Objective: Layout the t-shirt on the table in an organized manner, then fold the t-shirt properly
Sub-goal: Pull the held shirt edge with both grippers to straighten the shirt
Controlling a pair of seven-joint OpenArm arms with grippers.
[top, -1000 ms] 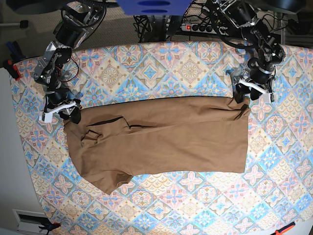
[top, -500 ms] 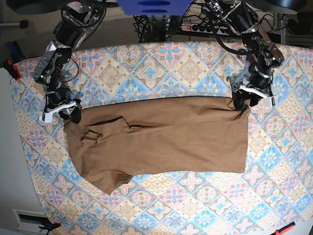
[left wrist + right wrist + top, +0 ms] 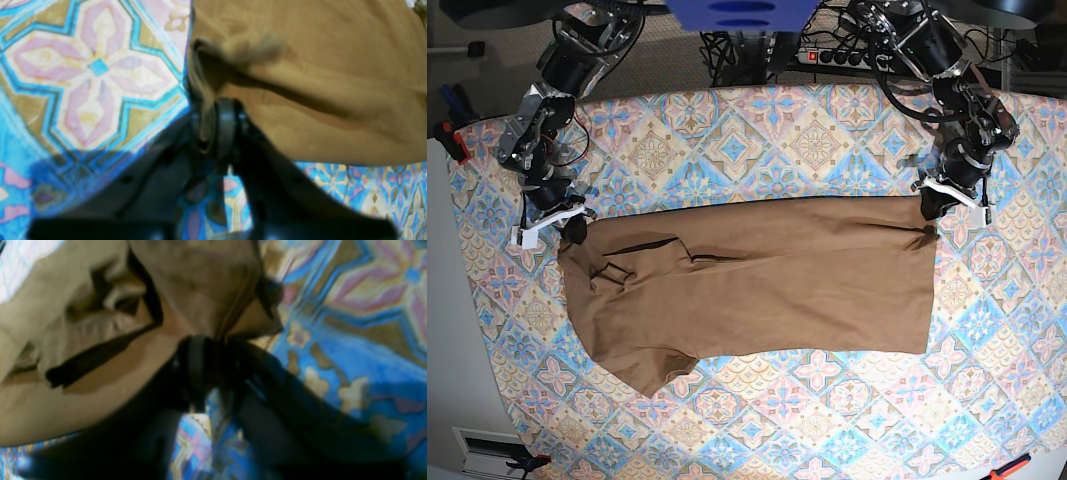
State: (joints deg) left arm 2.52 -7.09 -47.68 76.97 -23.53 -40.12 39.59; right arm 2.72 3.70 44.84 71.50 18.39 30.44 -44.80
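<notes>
Now both arms reach down; left tool (image 3: 930,213), right tool (image 3: 570,229) each clamp t-shirt (image 3: 757,285) corner.

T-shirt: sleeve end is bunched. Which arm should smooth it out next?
Right, probably. The right gripper is shut on the t-shirt at the corner nearest the folded-over sleeve. The left gripper pinches the opposite hem corner, so it could anchor.
</notes>
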